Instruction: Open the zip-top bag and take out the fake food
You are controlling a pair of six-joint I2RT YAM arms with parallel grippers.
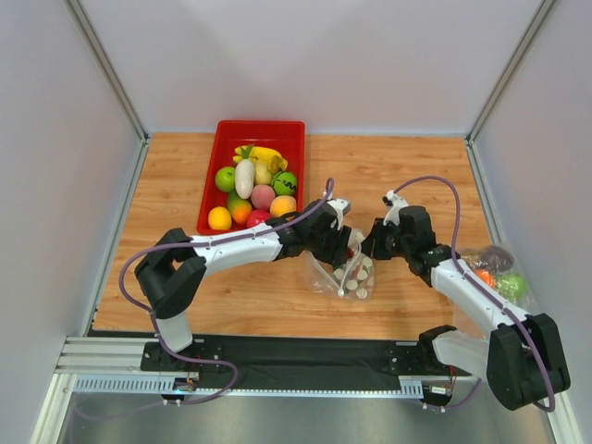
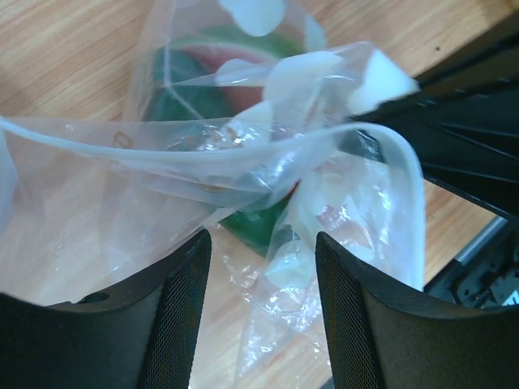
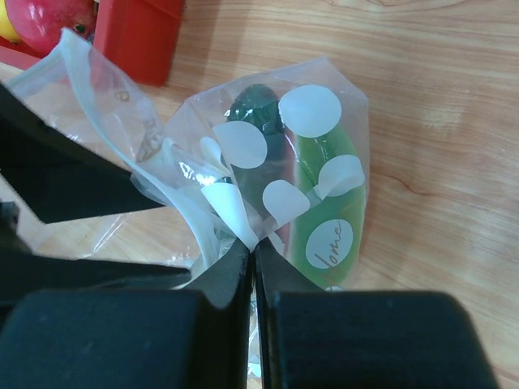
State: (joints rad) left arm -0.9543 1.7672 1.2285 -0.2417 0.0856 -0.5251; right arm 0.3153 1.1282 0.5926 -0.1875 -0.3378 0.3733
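Status: the zip-top bag (image 1: 344,276) sits mid-table, just near-right of the red tray (image 1: 209,180), between the two wrists.

The right gripper (image 3: 252,255) is clenched on a fold of the bag's film by the mouth. I read it as the anchor: it lifts that edge so the mouth gapes and the bag can't slide.

The left gripper (image 2: 261,239) has jaws apart and is grasping nothing. Loose film and the curved mouth rim drape across just beyond its fingers. It points into the opening, so it looks lined up for a pick.

The fake food (image 3: 316,154) is inside the bag: a green cucumber-like piece under the dotted film, with a darker green piece alongside it. Neither piece is out yet.

Judgement: the bag is open enough, extraction is pending.

Risk: the left jaws close on film instead of food.

The other clear bag (image 1: 495,268) lies beside the right arm's forearm, not involved.
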